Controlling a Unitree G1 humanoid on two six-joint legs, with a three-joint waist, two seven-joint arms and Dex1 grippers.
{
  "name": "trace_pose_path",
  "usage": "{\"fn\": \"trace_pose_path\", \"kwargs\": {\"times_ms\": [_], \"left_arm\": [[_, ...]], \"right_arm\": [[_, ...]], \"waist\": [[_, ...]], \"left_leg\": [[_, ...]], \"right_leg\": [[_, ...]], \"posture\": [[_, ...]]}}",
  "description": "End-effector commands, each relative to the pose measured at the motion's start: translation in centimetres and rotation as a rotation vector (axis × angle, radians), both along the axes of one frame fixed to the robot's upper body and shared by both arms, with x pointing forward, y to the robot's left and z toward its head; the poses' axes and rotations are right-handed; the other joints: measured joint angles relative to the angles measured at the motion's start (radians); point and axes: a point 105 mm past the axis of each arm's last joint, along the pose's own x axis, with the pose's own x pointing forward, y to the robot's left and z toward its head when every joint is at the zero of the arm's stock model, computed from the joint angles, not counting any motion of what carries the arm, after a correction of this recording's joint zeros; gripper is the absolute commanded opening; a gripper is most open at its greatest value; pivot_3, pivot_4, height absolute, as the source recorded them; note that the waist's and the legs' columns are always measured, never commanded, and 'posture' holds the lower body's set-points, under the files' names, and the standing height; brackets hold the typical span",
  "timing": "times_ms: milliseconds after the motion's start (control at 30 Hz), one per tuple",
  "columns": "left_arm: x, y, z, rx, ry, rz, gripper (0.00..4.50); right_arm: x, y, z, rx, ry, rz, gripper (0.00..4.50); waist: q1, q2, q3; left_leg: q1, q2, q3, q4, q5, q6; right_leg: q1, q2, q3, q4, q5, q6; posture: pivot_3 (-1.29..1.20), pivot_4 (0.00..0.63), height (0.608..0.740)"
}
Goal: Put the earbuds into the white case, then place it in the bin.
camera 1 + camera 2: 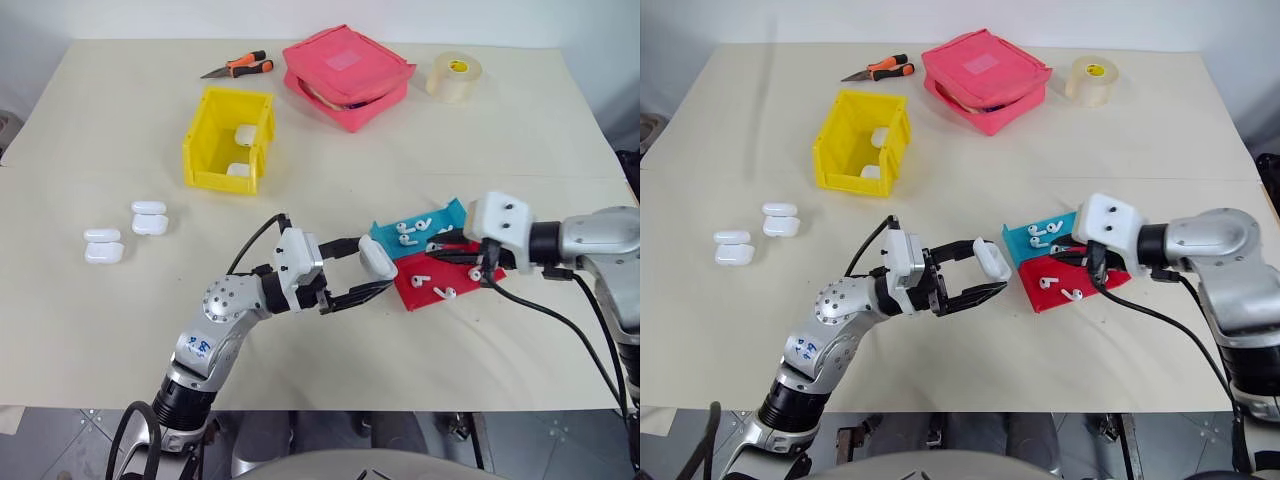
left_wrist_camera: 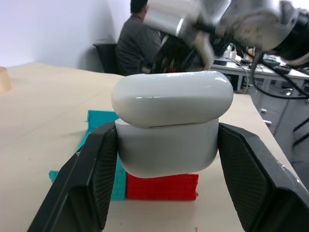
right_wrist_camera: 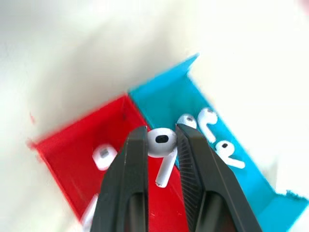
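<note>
Your left gripper is pinching the glossy white rounded case beside the trays, and its lid looks open, which would allow loading. Your right gripper is nipping one tiny white earbud by its head over the red tray; it could squirt free. No readable writing.

From my station the head views look bright and even, lit from above, with soft short shadows beside the bin and under both arms on the pale counter. The left wrist view is crisp on the white case, which carries a glossy highlight, while the right hand behind it smears with motion. The right wrist view is washed out, its counter blown near white and blurred towards the edges.
</note>
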Motion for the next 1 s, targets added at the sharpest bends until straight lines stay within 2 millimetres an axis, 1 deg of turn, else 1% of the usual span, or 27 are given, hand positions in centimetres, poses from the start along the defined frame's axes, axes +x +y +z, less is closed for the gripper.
{"fn": "trace_pose_path", "kwargs": {"times_ms": [33,133,200,500,600,800,1000], "left_arm": [[0.0,0.1,1.3,-0.036,-0.038,-0.056,2.78],[0.2,0.5,1.4,-0.040,-0.028,-0.083,2.78],[0.0,0.7,1.4,-0.049,-0.035,-0.132,2.78],[-0.6,0.7,1.4,-0.077,-0.043,-0.280,2.78],[-0.9,0.8,1.6,-0.086,-0.060,-0.318,2.78],[-1.5,1.1,2.3,-0.100,-0.095,-0.384,2.78],[-1.8,1.3,2.5,-0.095,-0.100,-0.415,2.78]], "right_arm": [[-1.1,0.1,2.5,0.155,-0.075,-0.031,0.46],[-1.9,0.6,3.2,0.273,-0.091,-0.043,0.46],[-2.9,1.8,4.5,0.419,-0.121,0.008,0.46],[-5.7,6.3,5.4,0.717,-0.025,0.158,0.46],[-5.7,7.1,5.1,0.738,-0.012,0.173,0.46],[-5.5,8.2,3.5,0.729,-0.020,0.196,0.46],[-5.6,8.7,3.1,0.743,-0.038,0.219,0.46]], "waist": [[-0.002,0.000,0.000],[-0.003,0.000,0.000],[-0.005,0.000,0.000],[-0.003,0.000,0.000],[-0.004,0.001,0.000],[-0.005,0.001,0.000],[-0.004,0.001,0.000]], "left_leg": [[0.000,0.000,0.000,0.000,0.000,0.000],[0.000,0.000,0.000,0.000,0.000,0.000],[0.000,0.001,0.000,0.000,0.000,0.000],[0.000,0.000,0.001,0.000,0.000,0.000],[0.000,0.000,0.001,0.000,0.000,0.000],[0.000,0.000,0.001,0.000,0.000,0.001],[0.000,0.000,0.001,0.000,-0.001,0.001]], "right_leg": [[0.000,0.000,0.000,0.000,0.000,0.000],[0.000,0.001,0.000,0.000,0.000,0.000],[0.000,0.001,0.000,0.000,0.000,0.000],[0.000,0.001,0.001,0.000,0.000,0.000],[0.000,0.001,0.001,0.000,0.000,0.000],[0.000,0.001,0.001,0.000,0.000,0.000],[0.000,0.001,0.001,0.000,0.000,0.000]], "posture": [[0.00,0.150,0.740],[0.00,0.150,0.740],[0.00,0.150,0.740],[0.00,0.150,0.740],[0.00,0.150,0.740],[0.00,0.150,0.740],[0.00,0.150,0.740]]}}
